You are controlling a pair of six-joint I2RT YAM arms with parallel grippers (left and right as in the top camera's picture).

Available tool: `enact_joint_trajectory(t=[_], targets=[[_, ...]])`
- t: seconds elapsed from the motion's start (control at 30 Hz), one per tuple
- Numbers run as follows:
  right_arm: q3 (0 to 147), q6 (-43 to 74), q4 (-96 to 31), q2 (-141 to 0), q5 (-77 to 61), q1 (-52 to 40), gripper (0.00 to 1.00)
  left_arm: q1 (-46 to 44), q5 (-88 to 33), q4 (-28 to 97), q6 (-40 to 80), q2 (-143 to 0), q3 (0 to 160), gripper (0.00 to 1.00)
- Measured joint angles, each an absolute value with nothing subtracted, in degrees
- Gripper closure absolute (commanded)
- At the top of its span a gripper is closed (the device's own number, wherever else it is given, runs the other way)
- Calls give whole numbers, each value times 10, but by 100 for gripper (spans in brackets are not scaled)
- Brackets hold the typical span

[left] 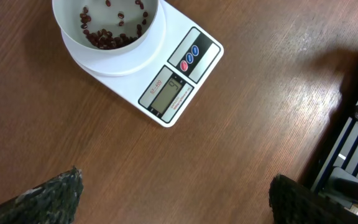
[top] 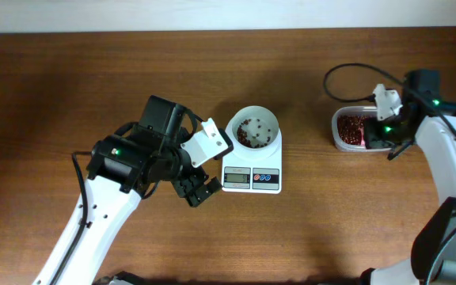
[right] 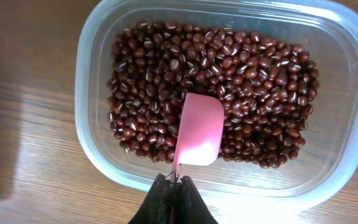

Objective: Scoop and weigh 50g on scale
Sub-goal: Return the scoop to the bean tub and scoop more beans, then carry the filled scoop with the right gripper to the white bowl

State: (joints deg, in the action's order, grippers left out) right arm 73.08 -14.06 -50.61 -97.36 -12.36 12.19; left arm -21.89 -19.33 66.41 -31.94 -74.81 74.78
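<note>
Built of white tubular links (top: 85, 229) and black boxy joint housings (top: 125, 162); lit by small green lights (top: 118, 152); fitted with a white angular wrist block (top: 207, 143); trailed by a thin black looping cable (top: 353, 66); tipped with dark, speckled, rough-textured fingers (left: 51, 194).

Table (top: 54, 95): mid-brown wood, fine darker grain streaks throughout.
Scale (left: 166, 37): white body.
Display (left: 166, 93): grey, dark border.
Buttons: one red button (left: 184, 65), blue buttons (left: 195, 50) beside it, all on a grey panel edged in black.
Bowl (left: 67, 18): plain white, no pattern.
Beans in bowl (left: 107, 40): dark red-brown.
Tub (right: 98, 50): clear plastic, faintly milky at the rim.
Beans in tub (right: 229, 68): dark maroon, many with a pale cream streak.
Scoop (right: 199, 134): flat pink, unpatterned.
Left gripper (left: 176, 202): fingers (left: 48, 196) black, mottled grey-green.
Right gripper (right: 173, 183): black.
Left arm (top: 101, 214), right arm (top: 450, 158): white links, black joints, a small green light on each.
</note>
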Motion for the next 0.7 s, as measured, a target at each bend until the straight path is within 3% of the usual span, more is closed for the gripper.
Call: enact_joint_trajectory(t=[0.23,0.7], targets=[[724,-117,-506,-975,-272,201,96,-219,-193,664,-319,-748,748,1],[721,-111,-504,-1041,-376,221,96,-219,-193,664,-319,-748,748,1]])
